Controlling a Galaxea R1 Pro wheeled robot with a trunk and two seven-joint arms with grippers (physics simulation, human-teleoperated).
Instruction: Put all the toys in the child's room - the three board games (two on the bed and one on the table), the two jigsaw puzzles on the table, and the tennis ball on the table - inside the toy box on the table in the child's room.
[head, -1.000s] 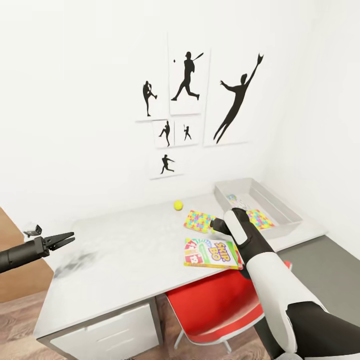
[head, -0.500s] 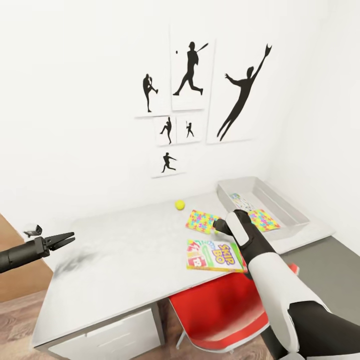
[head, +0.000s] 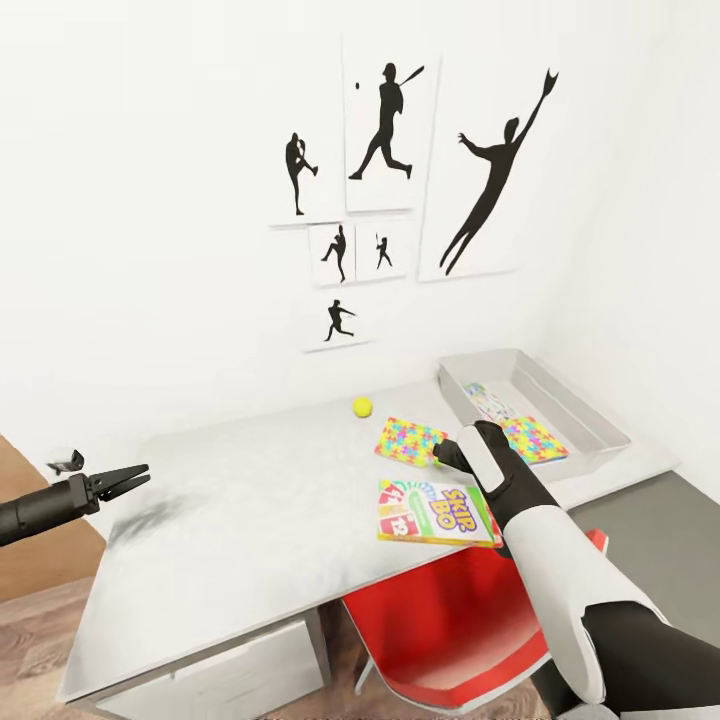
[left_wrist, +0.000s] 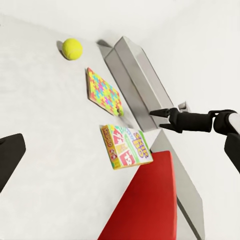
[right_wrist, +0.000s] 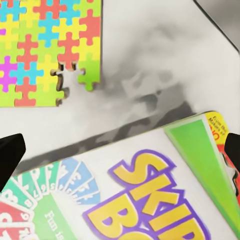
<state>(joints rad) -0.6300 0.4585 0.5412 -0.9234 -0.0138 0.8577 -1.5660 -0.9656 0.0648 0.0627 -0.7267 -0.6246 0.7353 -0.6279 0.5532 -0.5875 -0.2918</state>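
The toy box (head: 590, 415), a shallow light-grey bin with flared sides, sits at the far right end of the white worktop (head: 250, 520) against the wall corner. Inside it lie a jigsaw puzzle (head: 535, 438) with a pastel mosaic face, flat on the bin's floor at the nearer end, and a pale printed flat box (head: 487, 399) farther back; its print is too small to read. On the worktop just beside the bin's left wall lies the second jigsaw puzzle (head: 410, 441), with a piece-shaped gap at one corner in the right wrist view. Beyond it, nearer the wall, rests the tennis ball (head: 362, 406), apart from everything else. The Skip-Bo board game (head: 436, 512) lies flat near the worktop's front edge, above a red chair (head: 450, 630). The right tool (left_wrist: 153, 113) hovers over the space between the Skip-Bo box and the loose puzzle, its fingers spread wide and holding nothing. The left tool (head: 138, 476) hangs off the worktop's left end, well apart from all the toys, its fingers spread wide and empty. Black silhouette sports pictures (head: 390, 130) hang on the wall above.
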